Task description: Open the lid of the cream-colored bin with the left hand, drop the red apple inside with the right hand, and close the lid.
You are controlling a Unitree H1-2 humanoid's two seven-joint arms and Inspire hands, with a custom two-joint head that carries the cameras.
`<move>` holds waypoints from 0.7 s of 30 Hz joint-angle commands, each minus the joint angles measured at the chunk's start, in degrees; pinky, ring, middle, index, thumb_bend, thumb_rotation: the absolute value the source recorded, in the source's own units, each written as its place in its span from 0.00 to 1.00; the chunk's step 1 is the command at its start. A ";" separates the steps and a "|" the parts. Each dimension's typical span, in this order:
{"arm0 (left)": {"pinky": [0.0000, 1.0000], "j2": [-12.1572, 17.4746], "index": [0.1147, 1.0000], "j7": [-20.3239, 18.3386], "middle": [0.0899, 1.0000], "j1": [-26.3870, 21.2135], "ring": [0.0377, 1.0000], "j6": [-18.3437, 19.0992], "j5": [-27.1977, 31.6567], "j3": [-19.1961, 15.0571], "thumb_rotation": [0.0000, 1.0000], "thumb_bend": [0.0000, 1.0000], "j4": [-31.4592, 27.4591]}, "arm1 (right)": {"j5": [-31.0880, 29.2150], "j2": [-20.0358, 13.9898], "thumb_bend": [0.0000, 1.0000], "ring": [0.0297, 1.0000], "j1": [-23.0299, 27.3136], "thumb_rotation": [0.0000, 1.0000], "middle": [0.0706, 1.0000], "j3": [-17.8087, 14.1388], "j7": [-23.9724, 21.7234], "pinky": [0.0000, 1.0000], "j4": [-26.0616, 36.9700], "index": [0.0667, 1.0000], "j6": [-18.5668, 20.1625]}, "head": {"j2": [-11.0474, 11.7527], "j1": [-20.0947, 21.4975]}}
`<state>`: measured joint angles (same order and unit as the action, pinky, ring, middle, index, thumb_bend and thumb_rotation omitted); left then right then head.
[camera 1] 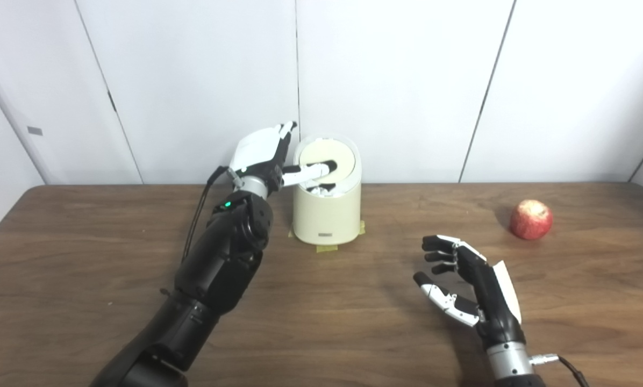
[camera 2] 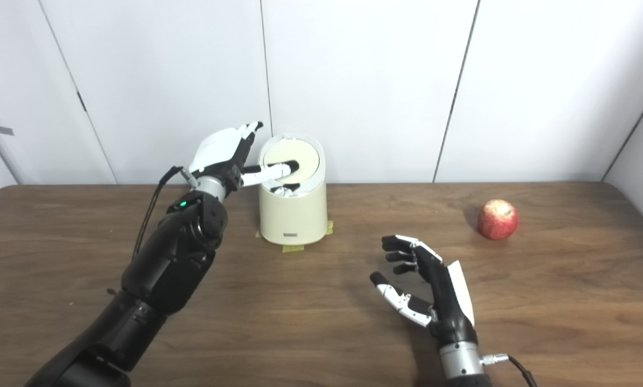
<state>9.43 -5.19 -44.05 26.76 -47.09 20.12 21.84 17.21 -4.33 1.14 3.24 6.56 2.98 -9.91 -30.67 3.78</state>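
From the left eye view, we are seeing the cream bin (camera 1: pixel 327 212) standing at the back of the wooden worktop (camera 1: pixel 321 333), close to the white wall panels (camera 1: pixel 397 80), with bits of yellow tape (camera 1: pixel 325 248) showing at its foot. Its round lid (camera 1: pixel 329 159) is tilting up toward us, and a shiny rim is showing under its front edge. Our left robot hand (camera 1: pixel 270 156) is sitting just left of the bin; its thumb is reaching across and lying on the lid, while the other fingers are pointing up beside the rim, not wrapped round anything. The apple (camera 1: pixel 531 219) is resting on the worktop well to the right of the bin, alone.

From the right eye view, we are looking at our right robot hand (camera 2: pixel 426 293) hanging in front and to the right of the bin, palm turned inward, fingers loosely curled and spread apart, holding nothing. It is staying well short of the apple (camera 2: pixel 498 219), which is lying farther right of the bin (camera 2: pixel 293 209). Our left thumb's reflection is showing on the bin's shiny rim.
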 commanded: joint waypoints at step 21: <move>1.00 1.17 0.94 16.83 0.97 -4.81 1.00 -4.71 -8.31 3.39 0.36 0.94 4.55 | 1.24 1.95 0.30 0.64 -0.15 0.35 0.66 1.57 1.37 0.56 -1.12 0.66 -0.30 | -0.70 0.18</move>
<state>9.40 9.16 -45.33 22.83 -52.87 23.02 27.28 17.97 -4.34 1.14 3.92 7.22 3.21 -9.36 -31.29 3.96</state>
